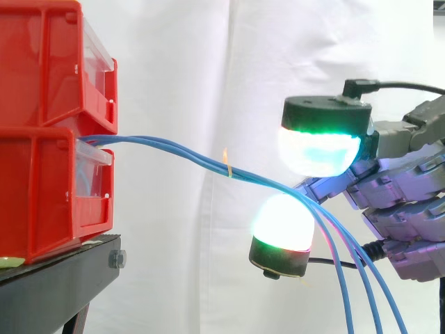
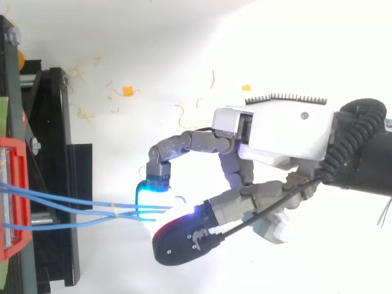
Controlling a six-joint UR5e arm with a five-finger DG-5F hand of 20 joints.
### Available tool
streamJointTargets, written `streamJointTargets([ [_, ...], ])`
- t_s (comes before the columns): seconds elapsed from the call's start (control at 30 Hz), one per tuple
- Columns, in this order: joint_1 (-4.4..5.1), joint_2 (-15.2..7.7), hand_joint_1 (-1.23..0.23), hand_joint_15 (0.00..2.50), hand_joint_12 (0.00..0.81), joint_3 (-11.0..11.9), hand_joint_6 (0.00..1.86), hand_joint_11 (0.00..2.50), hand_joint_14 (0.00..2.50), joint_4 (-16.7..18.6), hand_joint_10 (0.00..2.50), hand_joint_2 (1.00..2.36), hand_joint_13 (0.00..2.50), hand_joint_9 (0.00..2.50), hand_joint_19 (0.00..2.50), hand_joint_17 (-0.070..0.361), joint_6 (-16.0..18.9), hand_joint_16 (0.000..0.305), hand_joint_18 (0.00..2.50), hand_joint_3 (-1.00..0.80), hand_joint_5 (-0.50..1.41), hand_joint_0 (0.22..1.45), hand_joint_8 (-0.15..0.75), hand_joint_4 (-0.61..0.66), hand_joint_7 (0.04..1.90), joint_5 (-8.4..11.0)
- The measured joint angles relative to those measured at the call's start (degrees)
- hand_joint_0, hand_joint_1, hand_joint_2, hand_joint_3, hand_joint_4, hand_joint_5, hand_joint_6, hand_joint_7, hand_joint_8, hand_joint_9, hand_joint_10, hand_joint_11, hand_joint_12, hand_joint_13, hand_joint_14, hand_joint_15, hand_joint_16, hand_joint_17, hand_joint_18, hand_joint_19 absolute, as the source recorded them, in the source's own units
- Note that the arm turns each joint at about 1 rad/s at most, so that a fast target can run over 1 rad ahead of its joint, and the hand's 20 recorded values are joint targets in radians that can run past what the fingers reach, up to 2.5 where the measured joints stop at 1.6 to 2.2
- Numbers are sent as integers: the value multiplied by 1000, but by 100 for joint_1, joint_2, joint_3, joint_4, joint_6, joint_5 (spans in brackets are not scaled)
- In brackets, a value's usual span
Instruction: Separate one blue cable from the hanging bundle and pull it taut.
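A bundle of thin blue cables (image 1: 174,147) comes out between two stacked red bins (image 1: 42,76), slopes down to the right and then hangs steeply at the lower right. A small yellow tie (image 1: 226,167) holds the bundle together partway along. From the right, my hand (image 1: 403,195) reaches to the bundle. A green-white glowing fingertip (image 1: 320,142) sits just above the cables and a second glowing pad (image 1: 281,223) just below them, with a gap between. From above, the cables (image 2: 61,201) run to the hand (image 2: 275,131) and end under its bent fingers. At the lower right the cables hang apart from each other.
The bins stand on a black stand (image 1: 55,278) at the left, seen from above as a black frame (image 2: 58,122). A white curtain hangs behind. Small orange scraps (image 2: 127,90) and pale shavings lie on the white floor below.
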Motion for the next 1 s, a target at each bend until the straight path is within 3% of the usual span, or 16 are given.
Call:
streamJointTargets([
  [0.4,0,0,-780,1282,303,0,505,822,26,0,32,1021,1947,2208,958,101,0,45,1537,-158,129,713,182,122,1130,15],
  [0.53,0,0,-828,1280,310,0,505,794,26,0,31,1021,1938,2202,949,102,0,45,1539,-141,130,711,187,106,1130,18],
  [0.73,0,0,-971,1273,294,0,506,804,27,0,31,1016,1921,2176,947,99,0,44,1515,-229,127,716,182,109,1127,26],
  [0.87,-1,0,-1055,1274,296,0,505,786,28,0,30,1002,1900,2162,961,97,0,43,1492,-468,123,732,173,141,1119,27],
  [0.93,0,0,-1068,1284,296,0,505,798,30,0,31,1000,1893,2154,959,99,0,44,1482,-500,121,704,174,146,1121,27],
  [1.0,-1,0,-962,1279,308,0,505,746,28,0,29,1000,1884,2137,955,107,0,48,1478,-500,120,567,164,155,1122,27],
])
